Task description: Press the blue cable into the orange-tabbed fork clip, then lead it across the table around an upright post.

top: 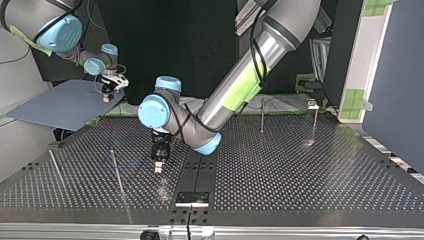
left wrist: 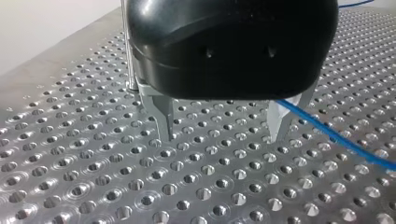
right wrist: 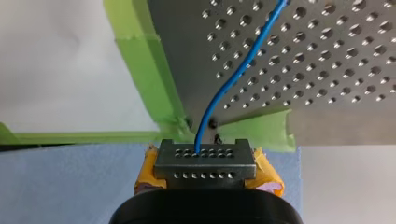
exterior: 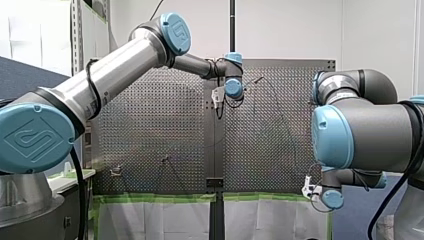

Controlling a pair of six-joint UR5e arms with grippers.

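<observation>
Hanging low over the perforated desk, my left pincer is showing itself released — its two metal fingers are standing apart with only desk surface showing between them. The blue cable is raised above the desk and passing just beside one of those fingers, outside the gap. My right pincer is sitting off the desk's edge, over a blue-grey sheet, and is clenching the cable between its yellow pads; ahead of it the cable is running past the green tape on the desk's rim and on across the holes. In the top view, thin upright posts are standing near my left pincer — the cable's course there is looking too faint to trace.
</observation>
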